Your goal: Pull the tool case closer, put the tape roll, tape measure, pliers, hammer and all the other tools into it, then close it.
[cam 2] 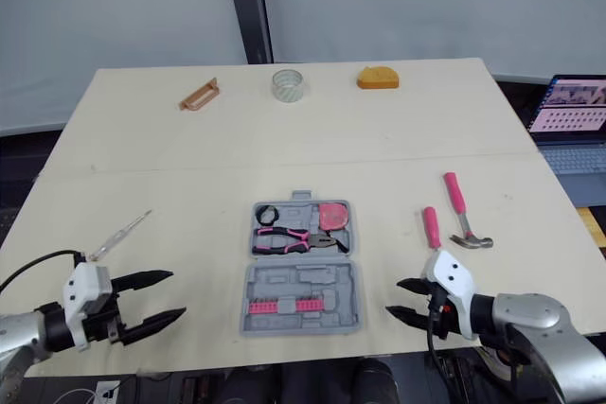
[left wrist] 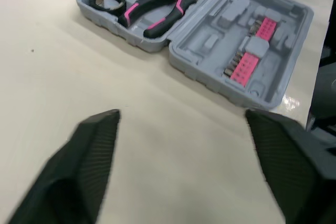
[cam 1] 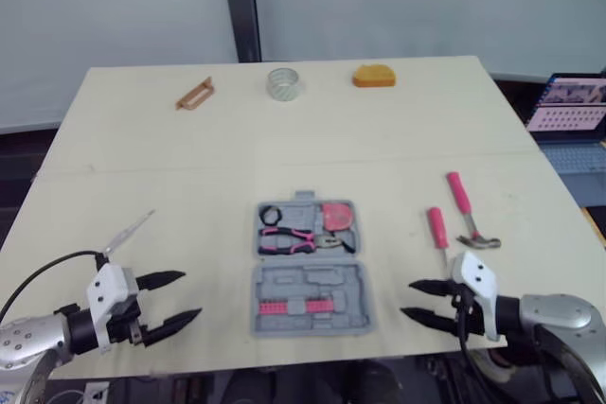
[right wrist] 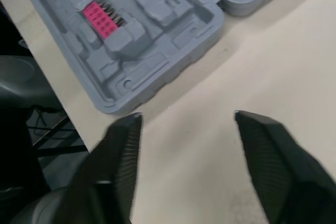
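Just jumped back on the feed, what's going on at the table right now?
Nothing is being held. The left pincer and right pincer are both open, hovering on either side of the open tool case. The case already holds the pliers and a black roll. The hammer and a pink-handled screwdriver lie on the table to its right, a clear-handled tool lies to its left, and a clear tape roll sits near the far edge.

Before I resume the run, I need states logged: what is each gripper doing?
Left gripper: open, empty.
Right gripper: open, empty.
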{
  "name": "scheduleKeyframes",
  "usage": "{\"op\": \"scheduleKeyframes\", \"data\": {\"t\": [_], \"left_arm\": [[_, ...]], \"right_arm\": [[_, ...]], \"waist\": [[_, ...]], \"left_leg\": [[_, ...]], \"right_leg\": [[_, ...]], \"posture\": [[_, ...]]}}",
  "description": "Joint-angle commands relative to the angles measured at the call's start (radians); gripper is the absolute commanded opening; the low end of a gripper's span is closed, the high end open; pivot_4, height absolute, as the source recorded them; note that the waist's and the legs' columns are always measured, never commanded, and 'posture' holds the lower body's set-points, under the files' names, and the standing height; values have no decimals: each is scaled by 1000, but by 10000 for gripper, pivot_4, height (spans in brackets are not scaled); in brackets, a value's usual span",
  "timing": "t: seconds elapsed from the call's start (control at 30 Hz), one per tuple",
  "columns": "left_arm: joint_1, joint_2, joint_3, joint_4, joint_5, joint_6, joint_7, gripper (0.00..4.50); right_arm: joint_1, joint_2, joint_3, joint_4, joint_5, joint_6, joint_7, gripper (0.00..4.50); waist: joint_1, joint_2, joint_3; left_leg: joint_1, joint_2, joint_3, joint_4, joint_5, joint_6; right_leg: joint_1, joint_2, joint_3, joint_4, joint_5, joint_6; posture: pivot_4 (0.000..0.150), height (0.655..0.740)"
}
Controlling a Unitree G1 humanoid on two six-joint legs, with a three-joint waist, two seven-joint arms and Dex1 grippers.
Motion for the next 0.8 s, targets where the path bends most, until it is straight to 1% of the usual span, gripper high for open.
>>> {"op": "scheduleKeyframes", "data": {"t": [0.03, 0.2, 0.37, 0.47, 0.53, 0.63, 0.73, 0.8], "left_arm": [[44, -18, 31, 29, 19, -71, -12, 45000], [60, -42, 36, 31, 36, -118, 18, 45000], [77, -92, 116, -40, -75, -87, 55, 45000], [98, -127, 154, -85, -141, -55, 78, 45000], [119, -163, 153, -102, -141, -55, 103, 45000], [134, -195, 141, -117, -108, -62, 135, 45000], [116, -201, 172, -136, -89, 23, 258, 45000], [61, -176, 239, -136, -177, 135, 348, 45000]], "right_arm": [[9, -7, -2, 16, -2, -47, 23, 44606], [9, 1, 14, 46, -20, -108, 32, 44606], [36, 29, -40, 65, -90, -349, 15, 44606], [57, 76, -79, 46, 20, -429, 83, 44606], [53, 98, -74, 55, 45, -494, 125, 44606], [25, 116, -55, 69, 49, -520, 128, 44606], [-9, 123, -40, 81, 50, -518, 122, 44606], [-31, 122, -37, 101, 48, -518, 125, 44606]], "waist": [[1, 0, 0], [1, 0, 0], [-1, 0, 0], [0, -1, 0], [-1, -1, 0], [-1, -1, 0], [0, -1, 0], [2, -1, 1]], "left_leg": [[0, 0, 0, 0, 0, 0], [0, 0, 0, 0, 0, 0], [0, 0, 0, 0, 0, 0], [0, 0, 0, 1, 0, 0], [1, 0, 0, 1, 0, 0], [1, 0, 0, 1, 0, 0], [2, 0, 0, 1, 0, 0], [1, 0, -1, 1, 0, 0]], "right_leg": [[0, 0, 0, 0, 0, 0], [0, 0, 0, 0, 0, 0], [0, 0, 0, 0, 0, 0], [1, 0, 0, 0, 0, 0], [2, 0, 0, 0, 0, 0], [2, 0, 0, -1, 0, 0], [2, 0, 0, -1, 0, 0], [2, 0, 0, 0, 0, 0]], "posture": [[1500, 7400], [1500, 7400], [1500, 7400], [1500, 7400], [1500, 7400], [1500, 7400], [1500, 7400], [1500, 7400]]}}
